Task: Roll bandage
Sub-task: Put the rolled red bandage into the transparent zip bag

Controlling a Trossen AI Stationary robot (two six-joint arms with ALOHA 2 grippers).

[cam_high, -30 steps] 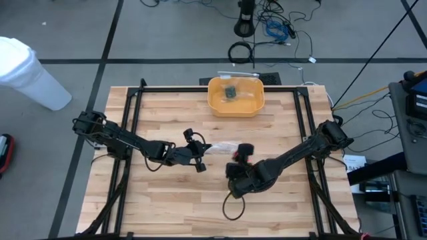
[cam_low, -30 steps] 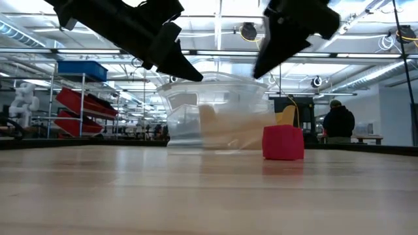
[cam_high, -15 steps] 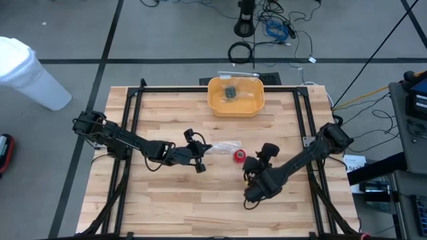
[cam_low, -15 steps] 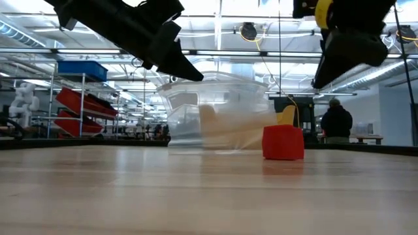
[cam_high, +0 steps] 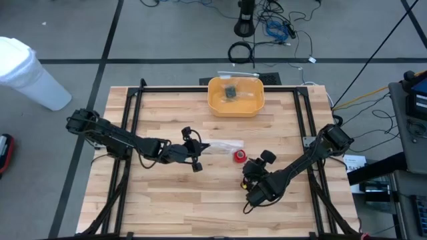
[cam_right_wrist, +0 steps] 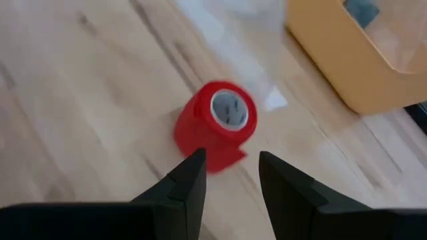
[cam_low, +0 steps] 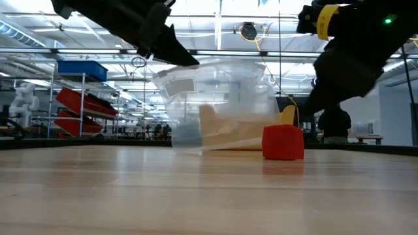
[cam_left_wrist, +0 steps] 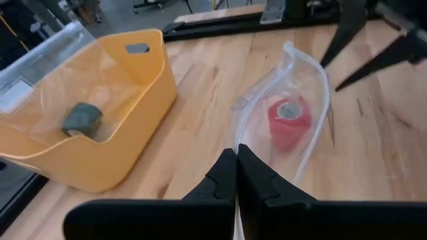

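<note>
The bandage is a small red roll (cam_high: pixel 239 156) standing on end on the wooden table near its middle; it also shows in the low view (cam_low: pixel 283 143) and the right wrist view (cam_right_wrist: pixel 217 123). A clear crinkled plastic bag (cam_high: pixel 223 145) hangs just left of and behind it. My left gripper (cam_high: pixel 202 149) is shut on the bag's left end. My right gripper (cam_high: pixel 257 162) is open and empty, its fingertips (cam_right_wrist: pixel 197 167) just short of the roll on its near right side. In the left wrist view the roll (cam_left_wrist: pixel 289 121) shows beyond the bag. My left gripper pinches the clear bag's edge at its left end (cam_left_wrist: pixel 235 143) between its two shut fingers, coming from the table's left, slanting down. That end is raised off the table (cam_low: pixel 179 81); the bag hangs from it toward the table beside the roll.
A yellow bin (cam_high: pixel 236 95) with a small dark thing inside stands at the middle of the far edge. Black frame rails (cam_high: pixel 220 89) run along the table's sides. A person (cam_low: pixel 337 121) stands far back in the room.
My right gripper has drawn back from above the red roll toward the table's right and gone lower, leaving the roll standing where it was. My left gripper has gone slightly left and up, raising the hanging bag a little.
</note>
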